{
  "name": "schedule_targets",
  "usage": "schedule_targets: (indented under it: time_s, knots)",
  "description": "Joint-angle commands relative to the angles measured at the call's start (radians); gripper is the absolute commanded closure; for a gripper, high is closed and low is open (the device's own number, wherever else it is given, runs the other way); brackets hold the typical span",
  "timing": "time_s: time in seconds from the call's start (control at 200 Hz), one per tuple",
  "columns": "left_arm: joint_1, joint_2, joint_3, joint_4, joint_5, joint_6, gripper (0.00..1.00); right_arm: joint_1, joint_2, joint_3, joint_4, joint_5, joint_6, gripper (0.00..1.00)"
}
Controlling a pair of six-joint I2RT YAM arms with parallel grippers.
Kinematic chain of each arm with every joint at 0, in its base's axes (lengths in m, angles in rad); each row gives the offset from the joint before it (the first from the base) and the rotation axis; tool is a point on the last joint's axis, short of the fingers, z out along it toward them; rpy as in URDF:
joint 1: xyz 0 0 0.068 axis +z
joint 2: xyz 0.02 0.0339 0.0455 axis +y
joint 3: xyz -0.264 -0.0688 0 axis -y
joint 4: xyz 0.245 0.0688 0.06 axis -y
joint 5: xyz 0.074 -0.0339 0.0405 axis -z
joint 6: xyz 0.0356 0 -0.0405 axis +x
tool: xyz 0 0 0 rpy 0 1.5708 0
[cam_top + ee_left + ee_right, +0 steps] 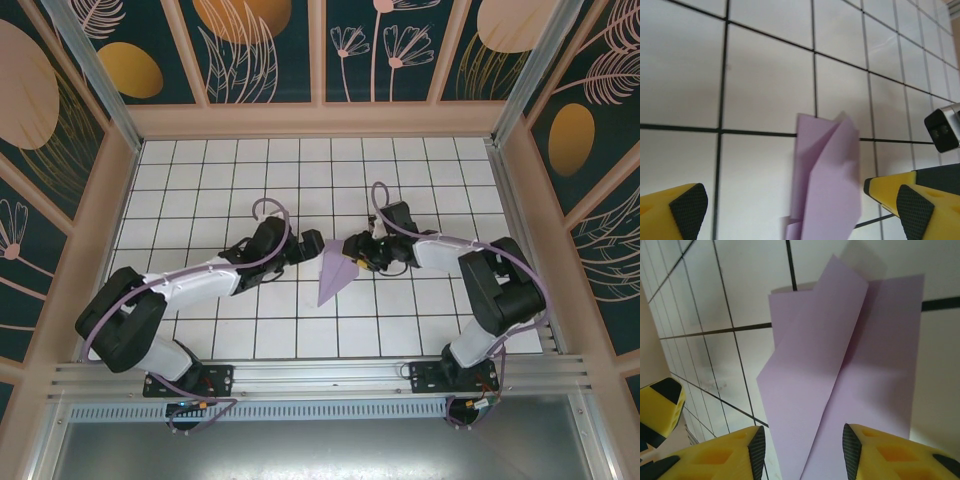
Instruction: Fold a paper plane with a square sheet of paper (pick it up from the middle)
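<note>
The square sheet of paper is folded into a lavender paper plane [335,275], a narrow dart whose point faces the near edge of the tiled table. My left gripper [315,245] stands open just left of its wide end, and my right gripper [352,248] is closing, about half open, just right of it. In the left wrist view the paper plane [830,185] runs up between the wide-apart fingers of the left gripper [800,210] without touching either pad. In the right wrist view the paper plane [840,365] shows its centre crease, lying loose between the pads of the right gripper [802,450].
The white tiled table [200,200] is walled on three sides by patterned panels [320,50]. A metal rail [320,375] with both arm bases runs along the near edge. One yellow finger of the left gripper [660,405] shows in the right wrist view.
</note>
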State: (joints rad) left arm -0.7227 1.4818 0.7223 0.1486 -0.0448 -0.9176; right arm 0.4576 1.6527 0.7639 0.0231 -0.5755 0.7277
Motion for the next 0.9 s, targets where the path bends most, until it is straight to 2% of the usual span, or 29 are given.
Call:
schedule_targets:
  time_s: [0.0,0.315,0.575,0.896]
  knots:
    - [0.015,-0.040,-0.025,-0.019,-0.033,-0.012,0.02,0.023,0.043,0.034,0.024,-0.001,0.039,0.53]
    - [0.026,-0.056,-0.053,-0.023,-0.029,-0.017,0.01,0.064,0.097,0.069,0.055,-0.026,0.049,0.60]
    - [0.035,-0.068,-0.056,-0.034,-0.030,-0.015,0.01,0.070,0.117,0.068,0.082,-0.051,0.073,0.61]
    - [0.038,-0.066,-0.059,-0.040,-0.033,-0.012,0.01,0.057,0.064,0.077,-0.054,0.152,0.073,0.59]
